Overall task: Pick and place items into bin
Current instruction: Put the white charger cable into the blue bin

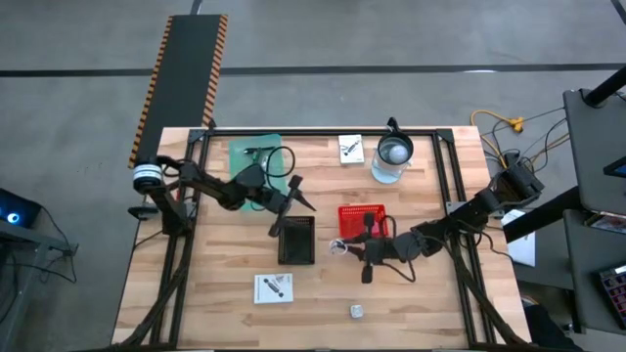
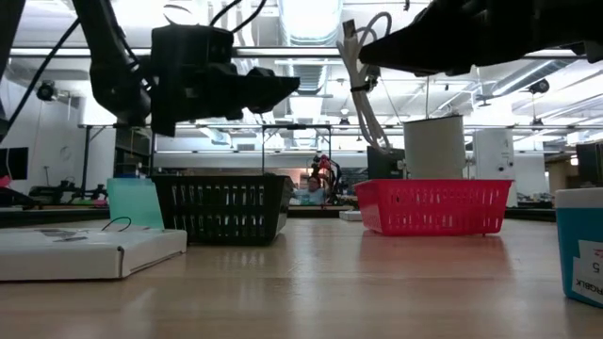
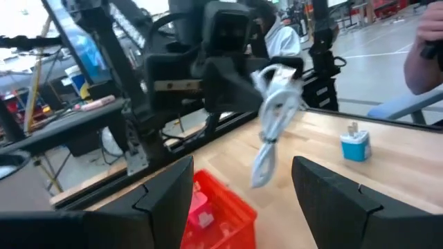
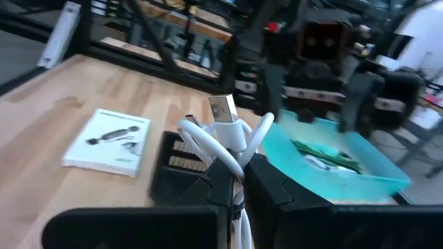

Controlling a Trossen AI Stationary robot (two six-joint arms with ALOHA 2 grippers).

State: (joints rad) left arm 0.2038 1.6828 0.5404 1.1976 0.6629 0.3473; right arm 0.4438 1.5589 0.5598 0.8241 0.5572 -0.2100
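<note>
My right gripper (image 1: 352, 248) (image 4: 239, 181) is shut on a white coiled cable bundle (image 2: 366, 89), in the air just near-left of the red basket (image 1: 362, 219). My left gripper (image 1: 295, 197) (image 3: 242, 200) is open and holds nothing, hovering above the far edge of the black basket (image 1: 296, 241). One white card (image 1: 274, 287) lies flat near the near edge, another (image 1: 351, 149) near the far edge. A tiny silver cube (image 1: 357, 311) sits on the table. The red basket (image 3: 216, 207) holds a pink item (image 3: 201, 211). My right gripper pinches the white cable bundle between its two fingers, around the coils just behind the USB plug (image 4: 223, 111). The fingers come about level from the table's right. The bundle is lifted clear, and its loops (image 2: 375, 127) hang below the fingers.
A teal tray (image 1: 256, 156) with dark cables sits at the far left. A clear jug (image 1: 393, 154) stands far right of centre. A blue-and-white plug (image 3: 355, 144) stands on the table. The dark frame rails (image 1: 450, 186) border the sides. A person's arm (image 3: 426, 41) shows beyond the table.
</note>
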